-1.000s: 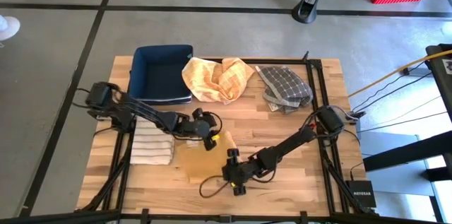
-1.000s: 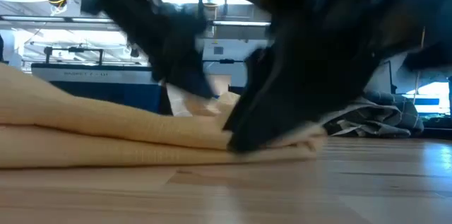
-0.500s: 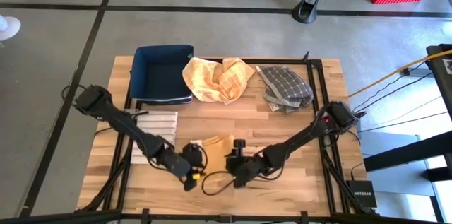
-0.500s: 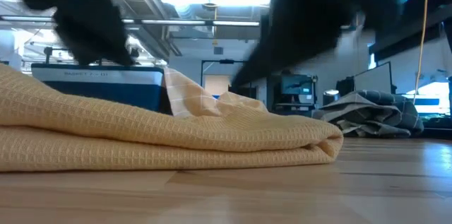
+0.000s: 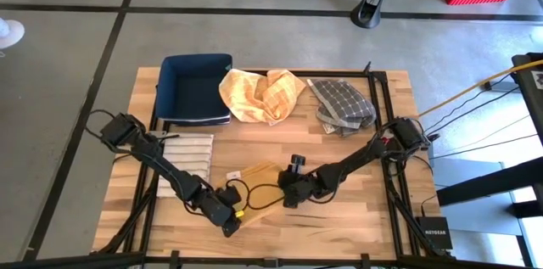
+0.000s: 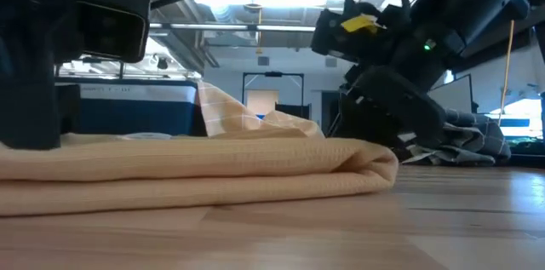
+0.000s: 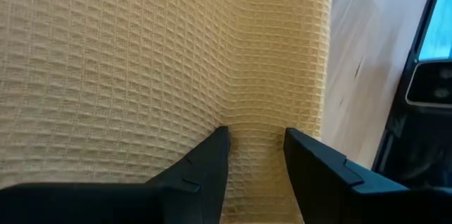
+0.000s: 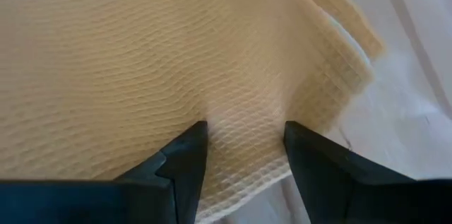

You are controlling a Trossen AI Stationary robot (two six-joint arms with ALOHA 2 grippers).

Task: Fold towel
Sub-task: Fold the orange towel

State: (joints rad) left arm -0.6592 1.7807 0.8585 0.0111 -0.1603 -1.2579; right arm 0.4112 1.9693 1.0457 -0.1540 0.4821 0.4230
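In the lower centre of the high view, the yellow towel (image 5: 257,182) is seen folded flat on the table (image 5: 356,218). The left gripper (image 5: 231,221) and right gripper (image 5: 286,197) are pressed onto its opposite edges, fingers parted with cloth bunched between, nothing lifted. At least one fold is judged done; further halving may remain.

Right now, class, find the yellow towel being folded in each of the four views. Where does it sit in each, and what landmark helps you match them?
High view: yellow towel lies at the table's front centre, between both arms.
Low view: it fills the lower left as a folded stack.
Left wrist view: it covers most of the picture.
Right wrist view: it fills the upper left.
Shared landmark: the blue bin, also behind the towel in the low view.
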